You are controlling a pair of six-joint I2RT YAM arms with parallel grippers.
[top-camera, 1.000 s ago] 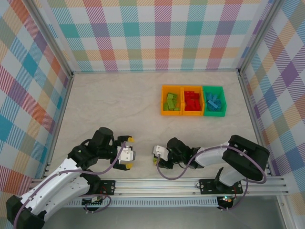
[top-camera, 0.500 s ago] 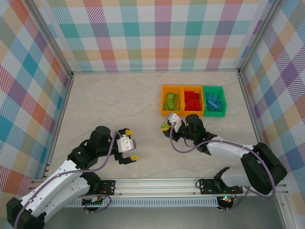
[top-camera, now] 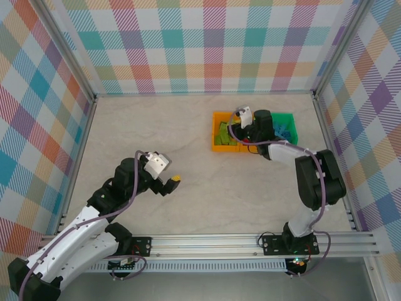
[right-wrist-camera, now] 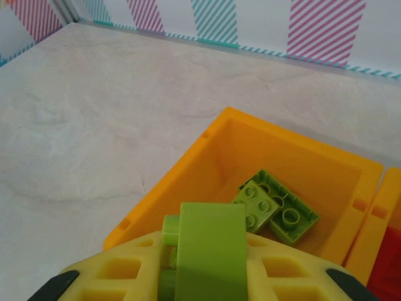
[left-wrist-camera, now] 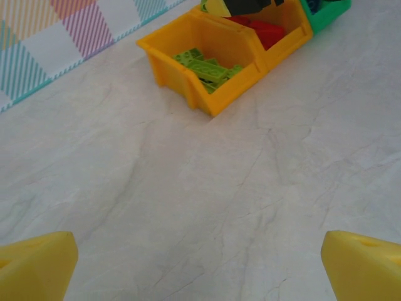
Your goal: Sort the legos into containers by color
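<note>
Now poised over the green-brick bin: one lime brick ready to drop

Right now the right claw (right-wrist-camera: 210, 279) is clamped on a lime green brick (right-wrist-camera: 210, 238), with a yellow finger pressing it from each side. It hangs directly above the left orange bin (right-wrist-camera: 188, 163), at the end of the joined row. Several lime green bricks (right-wrist-camera: 276, 210) already lie on that bin's floor, which explains the hold here: the colour matches. Letting go from this spot should land the piece inside the walls rather than on the rim. The brick stands upright in the grip, but how deep the fingers reach along it is hidden.

Touching that bin on its right is the middle orange bin (left-wrist-camera: 285, 37) with red bricks (left-wrist-camera: 263, 30). Beyond that is the green bin (top-camera: 282, 149), which holds light-blue bricks (top-camera: 282, 132). Each colour thus has its own compartment.

The left claw (left-wrist-camera: 200, 266) is spread wide and carries nothing. It sits well back from the left orange bin, over bare bench (left-wrist-camera: 188, 188), and points toward the bin. Waiting there, it leaves the right arm room to work. The stretch of bench before the bin shows no stray bricks, so I judge the sorting is near its end, and the step in hand is the release.
</note>
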